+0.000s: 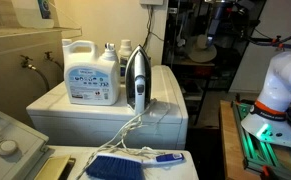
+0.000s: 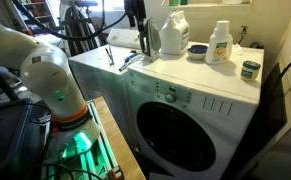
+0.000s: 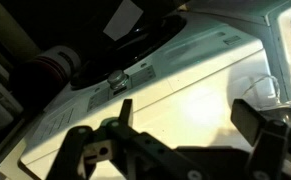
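Observation:
My gripper is open and empty in the wrist view, its two black fingers spread above the white top of a washing machine. A round knob on the machine's control strip lies just beyond the left finger. A white cord loops at the right. An iron stands upright on the machine in both exterior views, beside a large white detergent jug. My white arm shows in the exterior views, as does the gripper.
On the washer top stand the jug, a small white bottle, a bowl and a small blue-lidded jar. A blue brush lies on a nearer surface. My base glows green beside the washer.

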